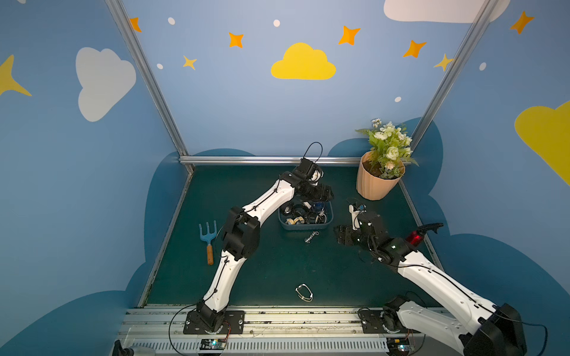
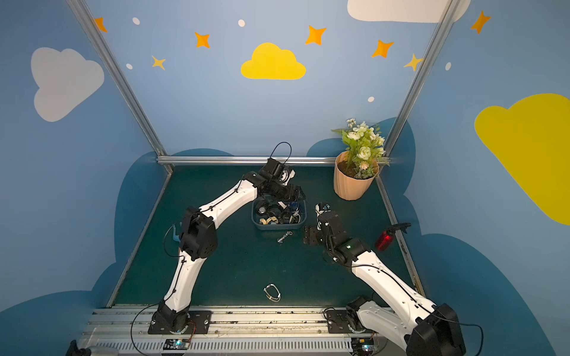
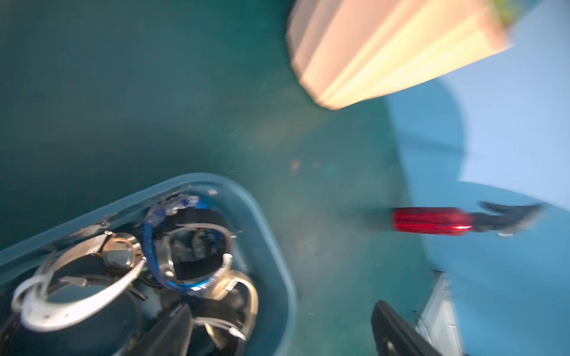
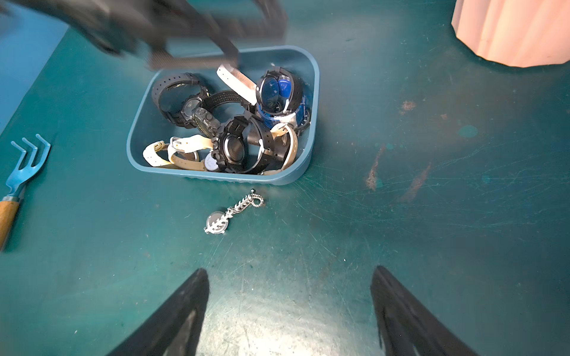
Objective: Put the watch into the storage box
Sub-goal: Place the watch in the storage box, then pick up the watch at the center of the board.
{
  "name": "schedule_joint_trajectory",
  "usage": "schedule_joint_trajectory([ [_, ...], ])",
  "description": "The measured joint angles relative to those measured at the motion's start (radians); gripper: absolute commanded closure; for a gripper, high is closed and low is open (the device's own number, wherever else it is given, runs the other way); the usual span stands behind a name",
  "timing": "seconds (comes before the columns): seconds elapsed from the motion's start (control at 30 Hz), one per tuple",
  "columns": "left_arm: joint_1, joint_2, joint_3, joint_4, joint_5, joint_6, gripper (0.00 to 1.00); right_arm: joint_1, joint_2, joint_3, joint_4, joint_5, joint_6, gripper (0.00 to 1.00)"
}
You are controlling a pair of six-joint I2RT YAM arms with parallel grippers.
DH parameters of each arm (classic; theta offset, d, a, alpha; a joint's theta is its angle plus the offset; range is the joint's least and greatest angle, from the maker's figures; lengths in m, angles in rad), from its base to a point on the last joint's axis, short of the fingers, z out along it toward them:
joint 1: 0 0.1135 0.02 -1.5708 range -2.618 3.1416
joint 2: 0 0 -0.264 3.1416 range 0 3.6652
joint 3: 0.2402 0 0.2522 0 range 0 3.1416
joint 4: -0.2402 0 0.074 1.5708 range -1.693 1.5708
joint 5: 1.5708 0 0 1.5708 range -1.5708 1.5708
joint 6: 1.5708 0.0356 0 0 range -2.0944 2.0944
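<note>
A: Entry, chain watch [image 4: 229, 214]: where is it lying?
B: On the tabletop [image 4: 401, 215], just beside the near wall of the storage box [image 4: 216, 178], long axis slanting boxward. The right claw [image 4: 290, 269], gaping empty, is facing it, nearer. The left claw [image 1: 326, 193], spread apart, is hovering over the box.

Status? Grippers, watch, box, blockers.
Left gripper open over far end of storage box. Right gripper open, empty, above mat. Box holds many watches; chain watch on mat beside it, bracelet watch near front rail. Nothing blocking chain watch.
</note>
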Motion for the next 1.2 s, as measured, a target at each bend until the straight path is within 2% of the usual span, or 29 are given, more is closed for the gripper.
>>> schedule_joint_trajectory([
  [0.13,0.000,-0.125,-0.106,0.073,0.009,-0.017,0.00,-0.003,0.000,0.000,0.000,-0.005,0.002,0.16],
  [0.3,0.000,-0.319,-0.323,0.179,-0.024,-0.027,0.00,-0.003,0.003,0.000,0.000,-0.009,0.014,0.17],
  [0.67,0.000,-0.944,-1.107,0.473,-0.239,-0.074,0.00,-0.002,0.135,0.017,0.002,-0.052,0.066,0.18],
  [0.83,0.000,-1.146,-1.408,0.516,-0.311,-0.132,0.00,0.021,0.223,0.036,0.019,-0.077,0.111,0.20],
  [0.97,0.000,-1.276,-1.546,0.499,-0.349,-0.172,0.00,0.068,0.313,0.062,0.049,-0.086,0.150,0.26],
  [1.2,0.000,-1.467,-1.639,0.492,-0.398,-0.198,0.00,0.146,0.472,0.134,0.095,-0.072,0.211,0.38],
])
